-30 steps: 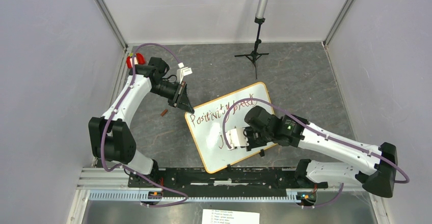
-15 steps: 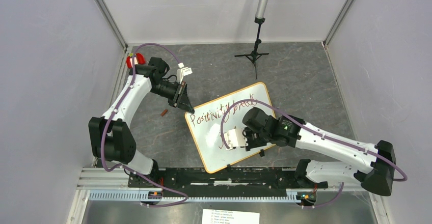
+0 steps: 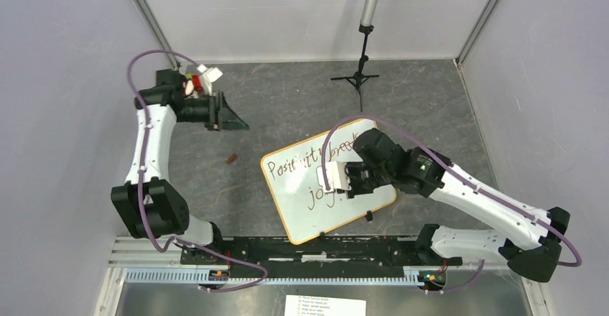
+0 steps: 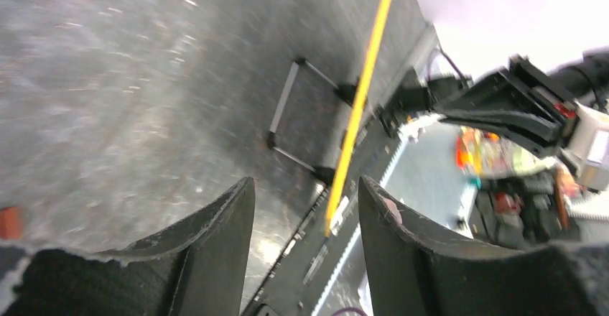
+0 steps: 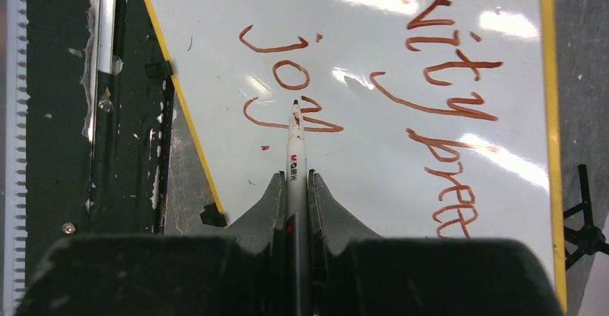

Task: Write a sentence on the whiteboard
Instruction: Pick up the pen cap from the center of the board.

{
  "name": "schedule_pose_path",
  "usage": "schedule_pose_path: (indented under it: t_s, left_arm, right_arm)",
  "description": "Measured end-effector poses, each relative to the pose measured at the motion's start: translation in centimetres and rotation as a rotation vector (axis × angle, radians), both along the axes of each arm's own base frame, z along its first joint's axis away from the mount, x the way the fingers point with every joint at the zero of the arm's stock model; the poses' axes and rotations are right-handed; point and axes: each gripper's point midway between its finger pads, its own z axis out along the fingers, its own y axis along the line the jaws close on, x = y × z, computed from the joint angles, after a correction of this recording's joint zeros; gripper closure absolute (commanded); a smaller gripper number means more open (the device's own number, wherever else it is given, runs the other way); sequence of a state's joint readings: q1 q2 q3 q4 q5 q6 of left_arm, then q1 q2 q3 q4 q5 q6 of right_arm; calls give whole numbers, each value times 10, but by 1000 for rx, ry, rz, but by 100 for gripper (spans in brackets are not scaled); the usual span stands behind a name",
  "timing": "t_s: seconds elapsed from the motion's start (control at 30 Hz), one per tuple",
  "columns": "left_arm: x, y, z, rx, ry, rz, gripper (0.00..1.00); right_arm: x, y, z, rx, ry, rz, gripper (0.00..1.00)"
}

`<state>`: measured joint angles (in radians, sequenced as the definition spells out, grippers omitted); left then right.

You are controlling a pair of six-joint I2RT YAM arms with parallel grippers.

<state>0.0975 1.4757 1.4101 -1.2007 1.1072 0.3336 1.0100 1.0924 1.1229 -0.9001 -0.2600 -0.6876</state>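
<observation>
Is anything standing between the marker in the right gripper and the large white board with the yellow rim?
Nothing visible does. The right gripper is shut on the white marker, whose tip sits over the large white yellow-rimmed board beside the brownish-red word "joy". The open left gripper is far off, over the grey table.

Sentence (image 3: 296,164) on whiteboard (image 3: 305,212), "Positivity bree…" partly hidden, "joy" beneath, pen (image 5: 295,159) logo unclear, sheet (image 3: 324,306) print illegible

plain pale walls (image 3: 72,79) enclose a mottled grey tabletop (image 3: 431,108), with a small black tripod (image 3: 357,79) at the far edge.
</observation>
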Motion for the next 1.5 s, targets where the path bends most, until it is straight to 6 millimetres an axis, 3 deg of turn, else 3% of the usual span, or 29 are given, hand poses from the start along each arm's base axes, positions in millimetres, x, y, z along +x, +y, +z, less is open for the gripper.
schedule_pose_path:
  t_s: [0.1, 0.17, 0.3, 0.47, 0.77, 1.03, 1.33, 1.5]
  left_arm:
    - [17, 38, 5, 62, -49, 132, 40]
    - [21, 57, -6, 147, -51, 176, 41]
    - [16, 86, -48, 353, -24, 191, 42]
    - [-10, 108, -113, 519, 65, 136, 42]
    - [-7, 125, -169, 685, -9, 63, 43]
    - [12, 131, -207, 776, -47, 22, 44]
    - [28, 124, -234, 832, -71, -32, 49]
    - [38, 120, -236, 907, -131, -52, 65]
  right_arm:
    - [10, 2, 15, 53, 20, -54, 100]
    - [21, 4, 29, 97, 20, -102, 100]
    - [47, 9, 55, 191, 7, -201, 100]
    - [70, 11, 67, 249, 25, -297, 100]
    - [97, 18, 84, 314, 57, -370, 100]
    - [109, 19, 89, 335, 81, -396, 100]
    - [112, 17, 86, 333, 95, -416, 100]
    - [114, 18, 84, 327, 98, -421, 100]
